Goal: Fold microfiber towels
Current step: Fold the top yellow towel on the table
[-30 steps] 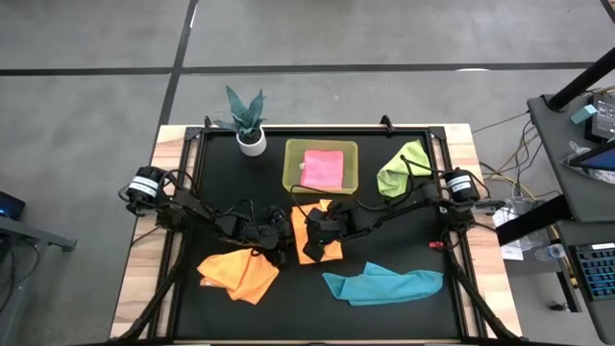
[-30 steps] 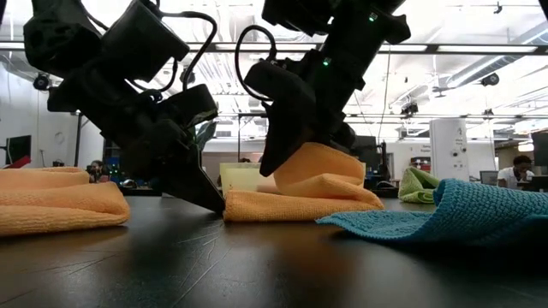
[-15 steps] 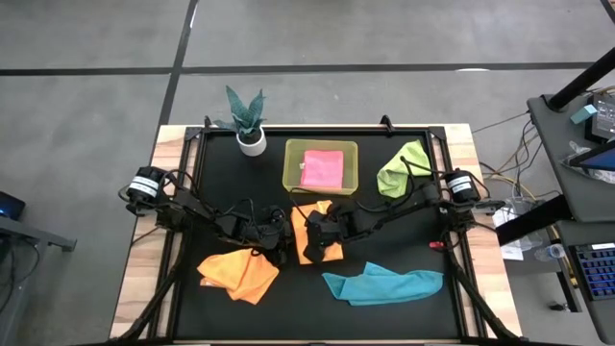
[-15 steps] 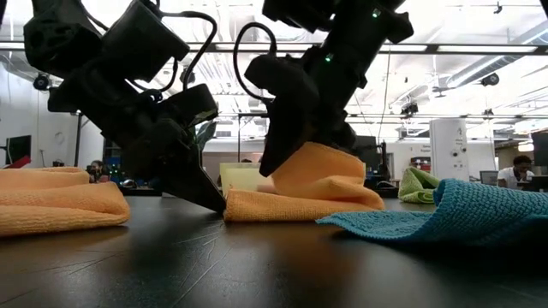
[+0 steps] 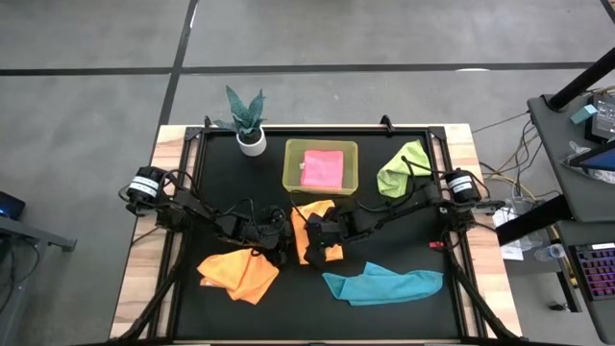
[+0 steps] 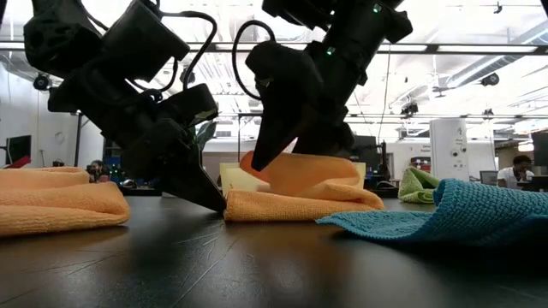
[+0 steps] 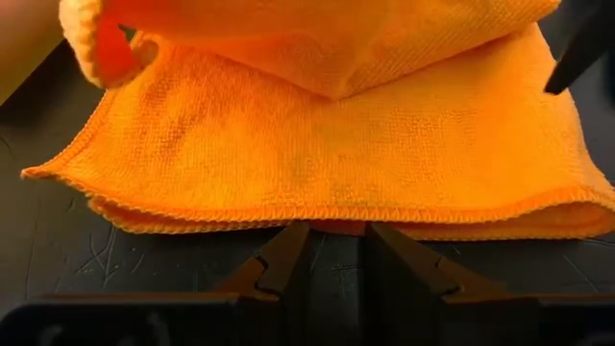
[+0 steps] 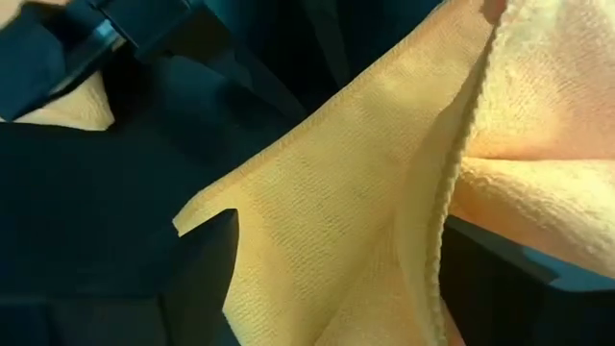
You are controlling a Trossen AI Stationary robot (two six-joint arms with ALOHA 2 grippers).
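Right gripper [image 5: 319, 242] spread over the folded orange towel [image 5: 309, 213] mid-table; left gripper [image 5: 279, 252] slightly open at its edge; the fold may spring open

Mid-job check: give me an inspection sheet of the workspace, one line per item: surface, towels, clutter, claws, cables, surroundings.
Surface: black mat on a wooden table.
Towels: orange towel mid-fold at centre; second orange towel front left; teal towel front right; green towel back right; pink towel in the bin.
Clutter: potted plant at the back.
Claws: left claw at the centre towel's left edge; right claw over that towel, fingers spread, cloth draped between them.
Cables: black loops on both arms; loose wires beyond the table's right.
Surroundings: desk right; person far behind.
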